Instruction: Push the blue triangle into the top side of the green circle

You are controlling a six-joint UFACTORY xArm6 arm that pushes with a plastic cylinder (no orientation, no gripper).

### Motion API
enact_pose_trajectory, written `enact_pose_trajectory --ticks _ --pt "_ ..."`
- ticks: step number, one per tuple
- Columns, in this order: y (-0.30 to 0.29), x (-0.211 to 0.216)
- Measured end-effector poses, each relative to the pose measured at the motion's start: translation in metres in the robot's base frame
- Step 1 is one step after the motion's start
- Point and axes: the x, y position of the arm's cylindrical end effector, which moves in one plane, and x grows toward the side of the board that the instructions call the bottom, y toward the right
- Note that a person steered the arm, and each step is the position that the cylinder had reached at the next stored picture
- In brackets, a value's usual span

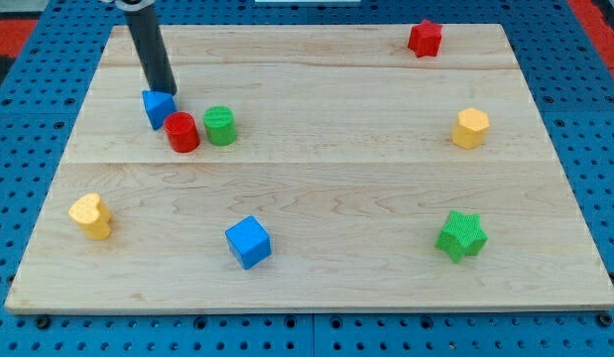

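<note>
The blue triangle [158, 107] sits at the upper left of the wooden board [316, 188]. The green circle [219, 125] stands to its right, with a red cylinder [182, 132] between them, touching the triangle and close to the green circle. My tip [167, 91] rests at the triangle's top right edge, touching or nearly touching it. The dark rod rises from there toward the view's top left.
A red star [425, 38] lies at the top right, a yellow hexagon [470, 128] at the right, a green star [460, 235] at the lower right, a blue cube [248, 242] at the bottom middle, a yellow heart [90, 215] at the lower left.
</note>
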Motion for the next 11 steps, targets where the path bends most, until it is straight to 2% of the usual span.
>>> enact_pose_trajectory --ticks 2,3,5,6,7,8,10,11 --pt "-0.074 0.030" --pt "-0.083 0.059" --pt "-0.012 0.002" --pt "-0.010 0.002" --pt "-0.066 0.007" --pt "-0.086 0.031" --pt "0.040 0.027" --pt "0.025 0.022"
